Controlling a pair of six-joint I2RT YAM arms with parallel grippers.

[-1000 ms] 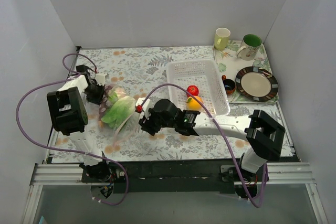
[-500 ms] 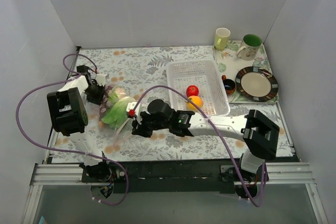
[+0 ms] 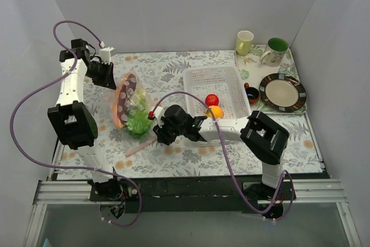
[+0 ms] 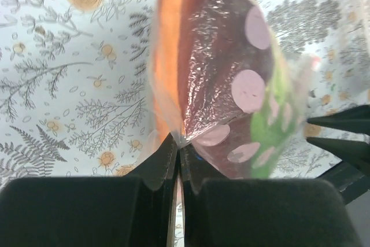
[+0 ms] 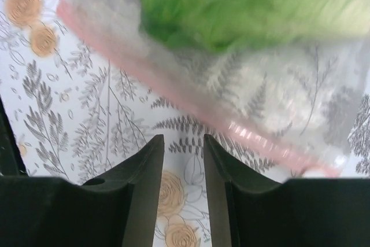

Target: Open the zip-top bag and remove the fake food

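At the far left, the left tool [image 4: 176,146] was pinched shut on a corner of the zip-top bag [image 3: 130,108] and raised well above the surface [image 3: 173,67]. The bag therefore hung slanted from that corner. Judging by the pose, it was held by its closed end so that the contents would slide toward the mouth. Through the film, the brown-red sausage-like piece [image 4: 214,67] sat high in the bag. The lettuce [image 3: 137,122] had settled lower, near the surface. The pink zip strip [image 5: 191,105] trailed at the bottom end. Whether the mouth was parted could not be told from the blurred views.

Just right of the bag's low end, the right tool [image 5: 182,143] hovered with its jaws a narrow gap apart and nothing between them. It was aimed at the strip but stopped short of it, probably so it could catch the mouth or whatever spilled out.

Further right, the red round piece [image 3: 212,100] and orange-yellow fruit [image 3: 215,112] lay in the white basket [image 3: 211,76], already out of the bag.
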